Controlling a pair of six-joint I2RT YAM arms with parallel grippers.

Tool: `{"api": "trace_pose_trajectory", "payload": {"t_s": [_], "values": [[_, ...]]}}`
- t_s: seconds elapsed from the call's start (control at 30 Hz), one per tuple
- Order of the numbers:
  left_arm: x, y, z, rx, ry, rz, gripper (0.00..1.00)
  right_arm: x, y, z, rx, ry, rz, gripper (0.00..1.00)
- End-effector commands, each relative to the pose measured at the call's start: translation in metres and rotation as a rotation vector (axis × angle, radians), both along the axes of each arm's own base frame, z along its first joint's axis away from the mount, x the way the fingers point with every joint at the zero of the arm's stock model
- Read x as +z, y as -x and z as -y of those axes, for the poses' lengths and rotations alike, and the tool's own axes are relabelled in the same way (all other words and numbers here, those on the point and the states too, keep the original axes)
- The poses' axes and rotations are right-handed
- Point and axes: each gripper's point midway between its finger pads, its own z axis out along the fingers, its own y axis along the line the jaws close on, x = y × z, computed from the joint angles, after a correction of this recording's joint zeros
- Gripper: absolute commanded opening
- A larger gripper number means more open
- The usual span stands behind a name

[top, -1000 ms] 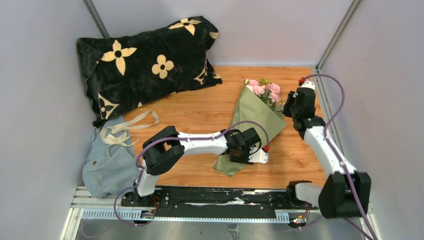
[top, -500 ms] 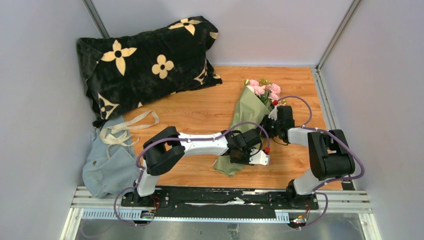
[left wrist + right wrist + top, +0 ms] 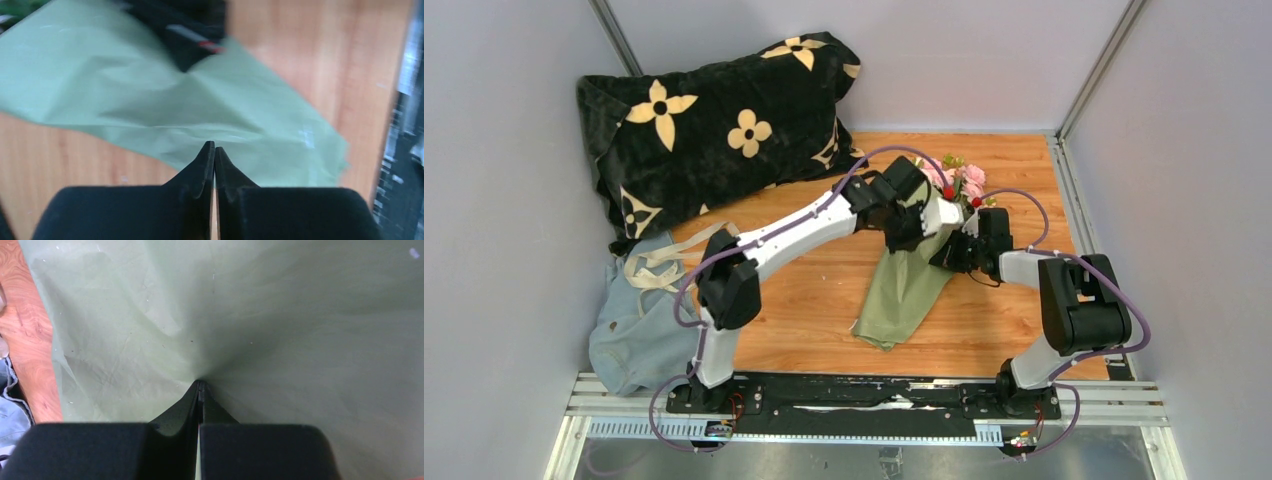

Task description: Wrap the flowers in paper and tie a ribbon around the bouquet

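Wrapping in hand | right gripper (image 3: 200, 385) pinches olive-green paper (image 3: 280, 330) | left gripper (image 3: 214, 147) pressed together, hold unclear | next: draw paper snug round flowers (image 3: 964, 180) before any tying

We see the table (image 3: 814, 300) from above and behind the arm bases, facing down and forward, at a distance. Both wrist cameras look along their fingers (image 3: 200, 170), close on the paper (image 3: 275, 315), which all three views share.
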Motion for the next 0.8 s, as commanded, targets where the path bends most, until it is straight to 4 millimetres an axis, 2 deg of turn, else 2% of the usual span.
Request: {"api": "trace_pose_trajectory", "payload": {"t_s": [0.0,0.1,0.23,0.4,0.57,0.6,0.67,0.77], "values": [[-0.063,-0.042,0.007,0.134,-0.068,-0.1,0.03,-0.027,0.013,0.024,-0.069,0.096,-0.091,0.0],[-0.081,-0.066,0.012,0.171,-0.076,-0.083,0.02,-0.028,0.015,0.023,-0.063,0.097,-0.093,0.0],[-0.086,-0.117,0.006,0.327,-0.026,-0.025,0.0,-0.028,0.017,0.025,-0.058,0.109,-0.099,0.0],[-0.083,-0.166,-0.018,0.471,0.02,0.003,0.0,-0.029,0.017,0.03,-0.069,0.136,-0.111,0.0],[-0.093,-0.213,-0.052,0.594,-0.044,0.093,0.02,-0.029,0.017,0.032,-0.069,0.149,-0.12,0.0],[-0.096,-0.218,-0.06,0.616,-0.06,0.091,0.02,-0.029,0.017,0.032,-0.068,0.149,-0.117,0.0],[-0.083,-0.225,-0.067,0.635,-0.049,0.082,0.03,-0.027,0.017,0.033,-0.066,0.153,-0.113,0.0],[-0.056,-0.212,-0.073,0.604,-0.029,0.079,0.06,-0.025,0.017,0.033,-0.066,0.157,-0.11,0.0]]}}
